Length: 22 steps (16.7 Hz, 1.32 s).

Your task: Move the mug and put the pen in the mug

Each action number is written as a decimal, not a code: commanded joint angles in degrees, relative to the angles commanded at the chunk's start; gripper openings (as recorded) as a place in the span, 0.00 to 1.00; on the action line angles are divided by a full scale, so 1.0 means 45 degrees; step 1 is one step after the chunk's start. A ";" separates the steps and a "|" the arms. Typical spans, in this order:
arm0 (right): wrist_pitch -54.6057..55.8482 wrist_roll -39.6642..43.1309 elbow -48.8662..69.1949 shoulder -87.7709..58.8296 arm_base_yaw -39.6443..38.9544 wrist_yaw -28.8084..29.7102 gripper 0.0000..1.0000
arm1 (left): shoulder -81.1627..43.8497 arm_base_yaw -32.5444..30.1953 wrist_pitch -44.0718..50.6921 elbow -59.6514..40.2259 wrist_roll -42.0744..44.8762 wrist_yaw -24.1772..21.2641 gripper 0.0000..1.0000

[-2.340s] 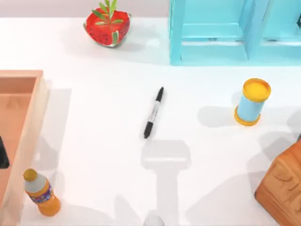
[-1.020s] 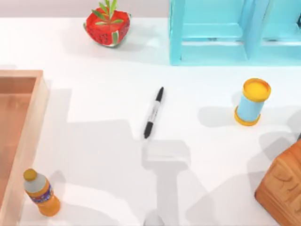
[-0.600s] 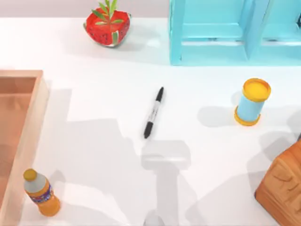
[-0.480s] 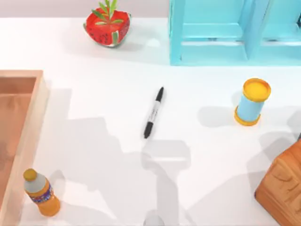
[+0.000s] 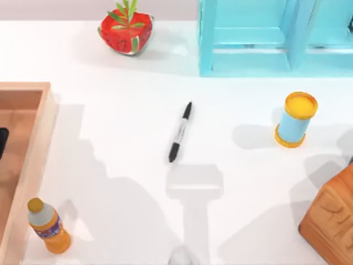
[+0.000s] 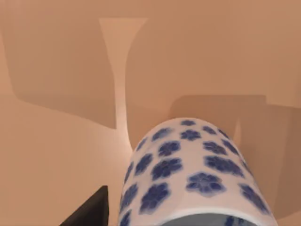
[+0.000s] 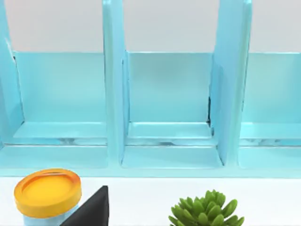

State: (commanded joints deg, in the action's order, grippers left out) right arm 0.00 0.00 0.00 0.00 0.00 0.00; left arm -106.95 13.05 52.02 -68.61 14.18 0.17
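Note:
The pen [image 5: 180,132], black with a pale label band, lies flat near the table's middle, slanted, with no gripper near it. The mug [image 6: 188,181], white with blue flowers, stands close under the left wrist camera on the wooden tray's floor [image 6: 56,141]. A dark piece of my left gripper [image 5: 1,143] shows at the top view's left edge, over the tray. One black finger [image 6: 89,214] stands beside the mug with a small gap. The right gripper's finger [image 7: 91,212] hangs free, facing the blue shelf.
A wooden tray [image 5: 38,138] fills the left side, with an orange bottle [image 5: 48,226] by its near corner. A light-blue cylinder with yellow ends [image 5: 296,120] stands right. The blue shelf [image 5: 276,44] and a strawberry planter [image 5: 126,27] are at the back. A wooden box [image 5: 331,218] is front right.
The left arm's dark tip sat lower at the tray's left edge, left the top view, and now shows farther back. Its shadow has swept leftward over the table. The pen has not moved.

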 joint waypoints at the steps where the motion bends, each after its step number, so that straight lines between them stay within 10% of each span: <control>1: 0.0000 0.0000 0.0000 0.0000 0.0000 0.0000 1.00 | 0.0000 0.0000 0.0000 0.0000 0.0000 0.0000 1.00; 14: 0.0000 0.0000 0.0000 0.0000 0.0000 0.0000 1.00 | 0.0000 0.0000 0.0000 0.0000 0.0000 0.0000 0.02; 22: 0.0000 0.0000 0.0000 0.0000 0.0000 0.0000 1.00 | 0.0000 0.0000 0.0000 0.0000 0.0000 0.0000 0.00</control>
State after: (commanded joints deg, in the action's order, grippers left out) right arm 0.00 0.00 0.00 0.00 0.00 0.00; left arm -106.95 13.05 52.02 -68.61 14.18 0.17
